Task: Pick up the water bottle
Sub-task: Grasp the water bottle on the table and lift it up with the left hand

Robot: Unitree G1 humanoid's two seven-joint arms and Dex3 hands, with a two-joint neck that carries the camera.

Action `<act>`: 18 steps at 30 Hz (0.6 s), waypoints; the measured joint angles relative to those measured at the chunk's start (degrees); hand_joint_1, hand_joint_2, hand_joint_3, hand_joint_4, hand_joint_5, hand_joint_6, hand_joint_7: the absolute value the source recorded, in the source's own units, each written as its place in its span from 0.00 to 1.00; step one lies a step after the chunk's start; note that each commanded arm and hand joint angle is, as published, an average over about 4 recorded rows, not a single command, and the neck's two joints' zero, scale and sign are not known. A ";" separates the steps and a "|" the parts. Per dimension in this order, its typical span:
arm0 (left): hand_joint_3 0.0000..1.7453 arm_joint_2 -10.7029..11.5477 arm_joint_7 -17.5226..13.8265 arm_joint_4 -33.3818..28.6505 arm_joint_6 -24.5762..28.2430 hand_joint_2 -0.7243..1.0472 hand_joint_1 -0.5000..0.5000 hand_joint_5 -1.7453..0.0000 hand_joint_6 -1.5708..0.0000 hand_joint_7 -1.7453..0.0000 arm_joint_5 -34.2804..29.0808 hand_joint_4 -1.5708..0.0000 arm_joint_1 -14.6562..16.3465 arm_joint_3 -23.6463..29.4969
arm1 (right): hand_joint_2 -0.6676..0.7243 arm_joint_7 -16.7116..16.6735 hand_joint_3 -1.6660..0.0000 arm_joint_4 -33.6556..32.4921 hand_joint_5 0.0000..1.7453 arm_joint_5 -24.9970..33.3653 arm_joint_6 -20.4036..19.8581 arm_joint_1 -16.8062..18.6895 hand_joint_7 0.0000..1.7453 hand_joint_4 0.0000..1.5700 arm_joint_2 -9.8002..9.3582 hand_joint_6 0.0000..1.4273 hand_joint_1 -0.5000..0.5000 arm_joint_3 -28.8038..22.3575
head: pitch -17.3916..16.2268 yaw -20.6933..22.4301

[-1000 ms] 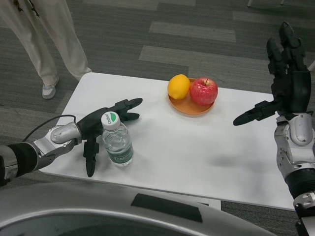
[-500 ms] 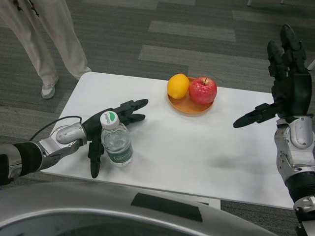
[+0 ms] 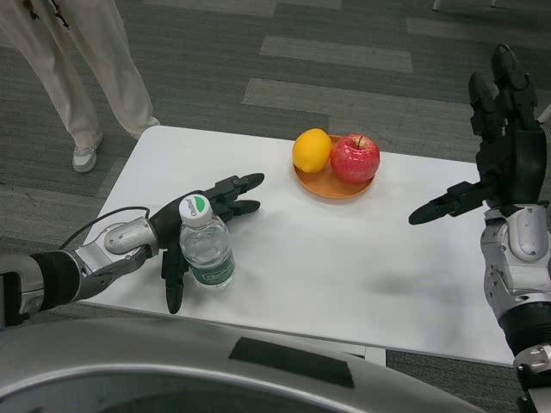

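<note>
1. Locate the target. The small clear plastic water bottle with the white-and-green cap stands upright near the front left corner of the white rectangular surface, well apart from the round orange plate that carries the yellow lemon and the red apple.

2. Check the left hand. It sits just beside the bottle on the bottle's left, with the fingers reaching forward past the cap on the far side and the thumb hanging down on the near side. The hand is spread and cups the bottle loosely. You cannot tell from this view whether the palm already touches the bottle wall; treat it as not yet gripped.

3. Close the hand around the bottle body below the cap, not on the cap. Bring the thumb in from the near side and the fingers in from the far side together, so that the bottle is not pushed sideways or tipped.

4. Apply moderate pressure only. The thin plastic wall will likely flex, and a hard squeeze may deform it.

5. Lift straight up only after both sides bear on the bottle.

6. Note the arm pose. The left silver forearm lies low and nearly level across the front left edge. The right hand is raised at the right edge, fingers spread upward, holding nothing. Leave it there.
</note>
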 measured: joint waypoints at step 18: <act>0.07 -0.68 4.21 -0.09 -4.77 0.78 0.00 0.09 0.77 0.74 -9.91 0.51 -0.04 -2.58 | 0.68 0.00 1.00 -0.42 0.00 0.00 0.00 0.42 0.04 0.00 0.00 0.00 0.00 -0.25 | 0.42 -0.43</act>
